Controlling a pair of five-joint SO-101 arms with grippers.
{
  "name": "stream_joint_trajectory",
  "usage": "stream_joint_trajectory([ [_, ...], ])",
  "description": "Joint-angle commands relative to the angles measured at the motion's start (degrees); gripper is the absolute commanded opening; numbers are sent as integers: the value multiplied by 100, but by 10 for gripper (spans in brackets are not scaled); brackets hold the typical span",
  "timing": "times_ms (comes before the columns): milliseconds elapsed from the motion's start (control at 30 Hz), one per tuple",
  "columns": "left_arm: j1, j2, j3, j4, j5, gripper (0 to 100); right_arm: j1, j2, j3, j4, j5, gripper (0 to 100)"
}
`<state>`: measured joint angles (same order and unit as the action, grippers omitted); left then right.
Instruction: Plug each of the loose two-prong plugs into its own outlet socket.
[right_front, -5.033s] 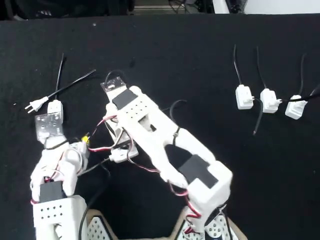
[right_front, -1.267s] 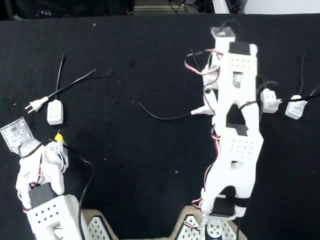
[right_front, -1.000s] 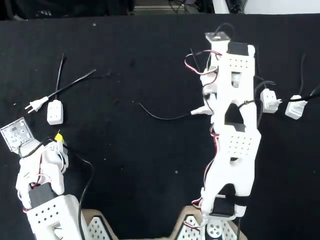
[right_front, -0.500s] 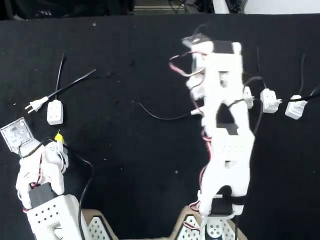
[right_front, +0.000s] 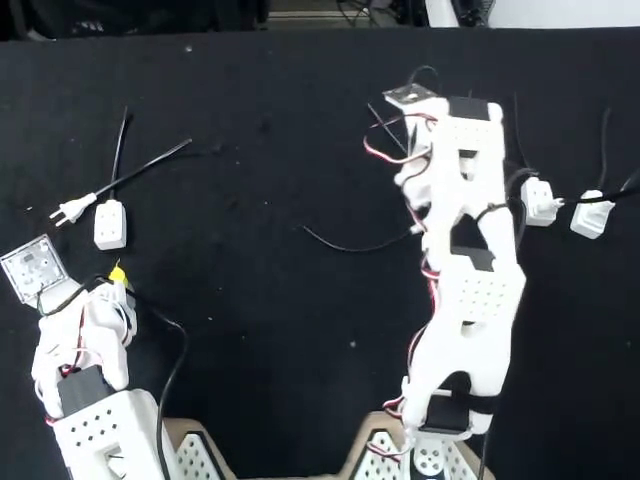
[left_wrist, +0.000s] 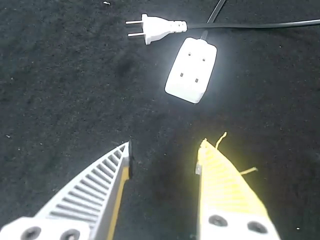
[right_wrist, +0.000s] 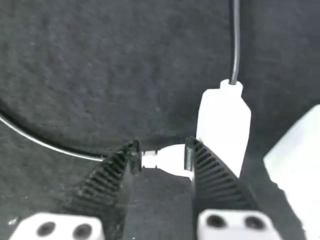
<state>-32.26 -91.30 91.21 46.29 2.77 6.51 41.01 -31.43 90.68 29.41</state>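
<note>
Right fingers (right_wrist: 112, 172) shifted rightward, plug (right_wrist: 167, 156) pinched, just beside socket (right_wrist: 223, 125) edge

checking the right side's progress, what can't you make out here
Right wrist view: a finger of the right hand hides where the plug meets the socket; insertion unclear.
Right wrist view: a second white block is cut off by the edge.
High view: the right arm covers that plug and socket.

We record: cloth (left_wrist: 60, 75) matt black, rough nap. Socket (left_wrist: 191, 70), plug (left_wrist: 162, 26) smooth glossy white plastic. Prongs (left_wrist: 134, 22), we judge, bare metal.
</note>
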Motion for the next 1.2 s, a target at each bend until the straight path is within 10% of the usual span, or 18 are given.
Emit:
stream_joint_trajectory([
  [0, 4, -44, -356, -97, 79, 220, 229, -426, -374, -62, 79, 134],
  [1167, 4, -44, -356, -97, 70, 220, 642, -242, -752, -615, 1600, 137],
])
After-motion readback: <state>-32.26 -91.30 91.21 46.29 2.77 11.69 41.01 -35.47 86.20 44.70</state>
